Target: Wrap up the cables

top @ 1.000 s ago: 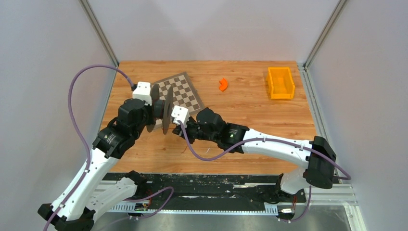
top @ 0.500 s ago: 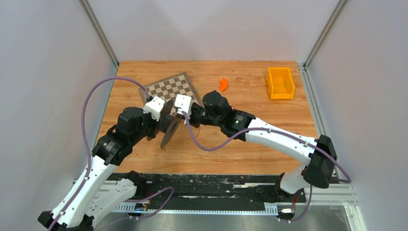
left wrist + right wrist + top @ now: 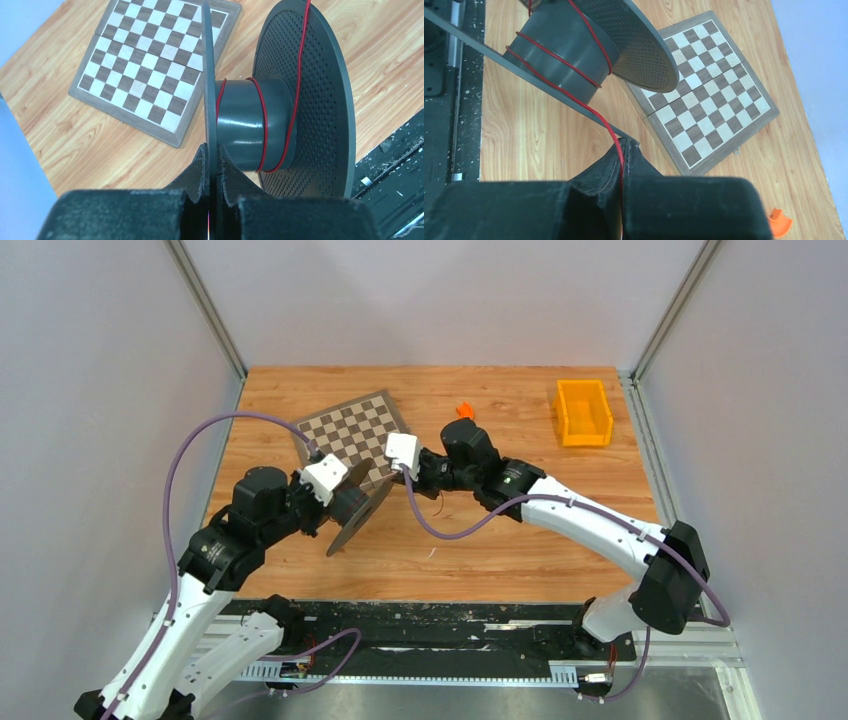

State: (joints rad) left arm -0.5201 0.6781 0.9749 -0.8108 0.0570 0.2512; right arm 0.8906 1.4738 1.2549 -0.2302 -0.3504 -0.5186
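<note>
- Red wire (image 3: pixel 265 125) runs in a few loose turns around the dark grey hub of a spool (image 3: pixel 245 122), and one strand climbs across the perforated inner face of the far flange.
- From the hub, a single strand (image 3: pixel 599 116) leads off past the edge of the near flange and straight into the right pincer (image 3: pixel 623 147). Its two black fingers are pressed together on the wire, with the strand vanishing between them.
- The left pincer (image 3: pixel 211 152) is clamped on the rim of the thin near flange, which stands edge-on between its fingers.
- In the top view the spool (image 3: pixel 355 510) is held tilted above the bench (image 3: pixel 520 540), between the two arms. The left pincer is at its left, and the right pincer is just up and to the right of it.
- A chessboard (image 3: pixel 350 430) lies flat on the bench behind the spool.
- A small orange piece (image 3: pixel 465 408) sits past the right arm's wrist, partly hidden.
- An orange bin (image 3: pixel 583 412) stands well apart, near the far right corner.
</note>
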